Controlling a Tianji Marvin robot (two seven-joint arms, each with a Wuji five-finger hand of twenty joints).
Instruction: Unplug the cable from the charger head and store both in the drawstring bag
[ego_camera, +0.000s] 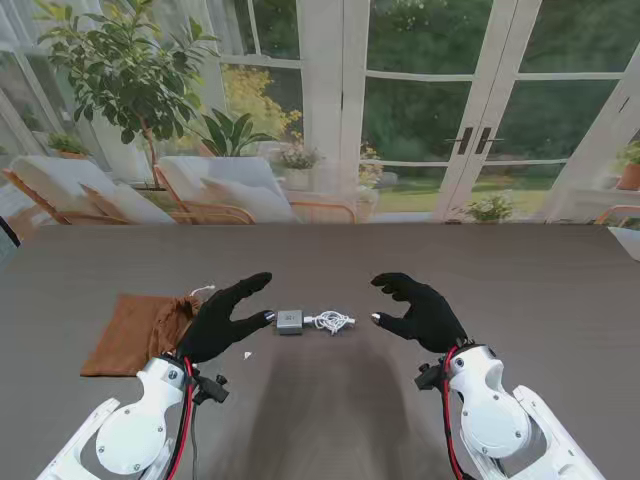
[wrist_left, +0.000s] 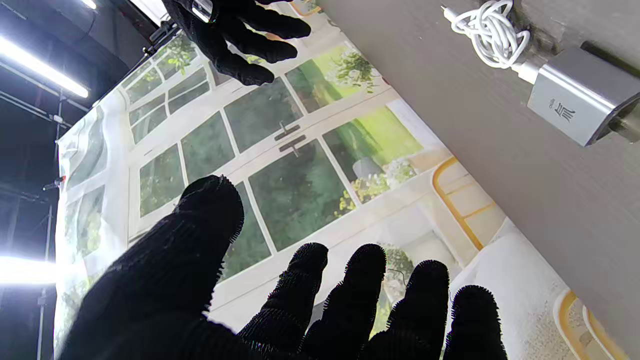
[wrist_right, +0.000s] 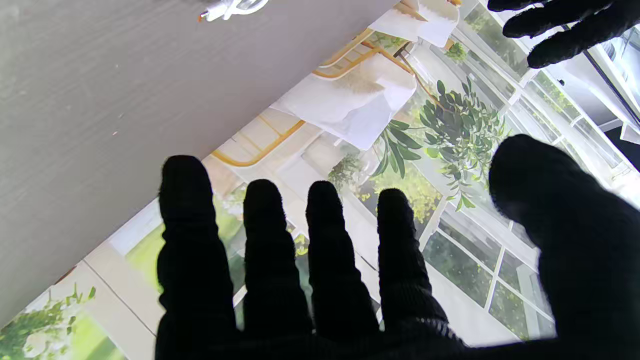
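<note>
Left arm: white forearm shell (ego_camera: 135, 430) with a red cable along it, rising from the near left corner of the stand view.
Right arm: matching white forearm shell (ego_camera: 490, 410) at the near right.
Left hand: black-gloved left hand (ego_camera: 222, 318), fingers spread and holding nothing; it hovers well above the table, not touching the charger head.
Left fingers: in the left wrist view the fingers (wrist_left: 367, 295) fan apart with the charger beyond them.
Right hand: black-gloved right hand (ego_camera: 420, 312), fingers loosely curled and apart, empty, hovering to the right of the cable without touching it.
Right fingers: four straight fingers (wrist_right: 265, 250) and a thumb, separated, nothing between them.
Charger head: small silver-grey block (ego_camera: 289, 321) lying on the table between the two hands; a logo shows on one face (wrist_left: 580, 95).
Cable: white cable (ego_camera: 331, 322) bundled in a small coil, plugged into the charger head's right side, so the two are joined (wrist_left: 492, 35).
Drawstring bag: brown cloth bag (ego_camera: 135, 330) lying flat to the left, partly behind the left hand, white cord at its mouth.
Table: dark grey-brown top (ego_camera: 330, 420).
</note>
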